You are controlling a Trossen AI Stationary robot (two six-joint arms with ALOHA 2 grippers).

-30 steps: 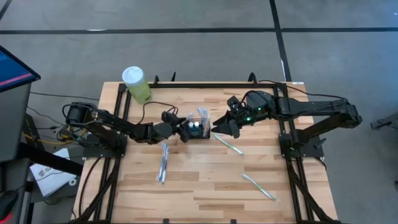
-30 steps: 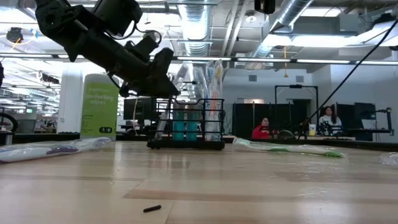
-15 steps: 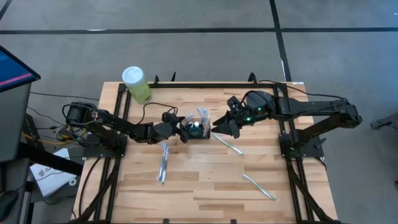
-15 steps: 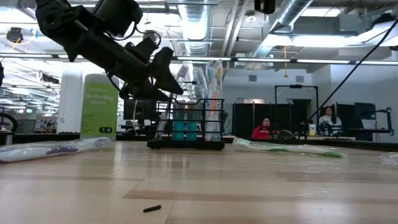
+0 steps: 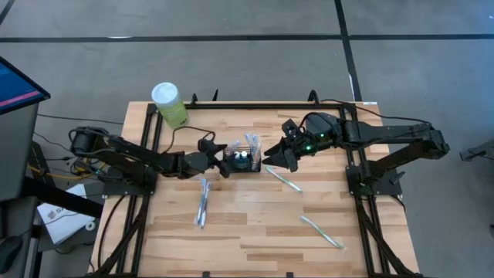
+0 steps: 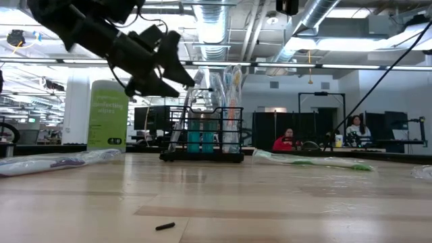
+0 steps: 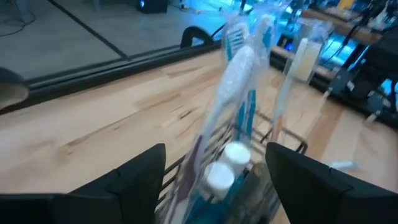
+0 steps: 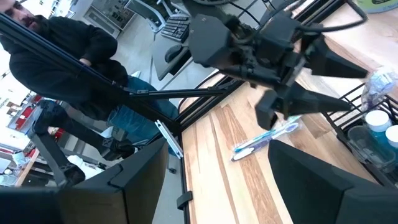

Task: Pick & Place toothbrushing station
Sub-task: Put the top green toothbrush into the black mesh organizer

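Your wire-mesh caddy (image 5: 242,160) stands mid-table between both grippers. Left gripper (image 5: 222,164), jaws spread and empty, sits just beside its wrapped toothbrushes (image 7: 239,81); snagging one could tip it. Right gripper (image 5: 272,158) waits open.

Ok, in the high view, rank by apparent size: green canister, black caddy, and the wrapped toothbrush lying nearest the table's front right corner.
1. Green canister, largest in area.
2. Black caddy, smaller.
3. Wrapped toothbrush, longest but thinnest, so least area; its rank against the caddy is unsure.

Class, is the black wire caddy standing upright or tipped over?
Upright. The black wire caddy sits flat on the table, its packaged toothbrushes pointing upward.
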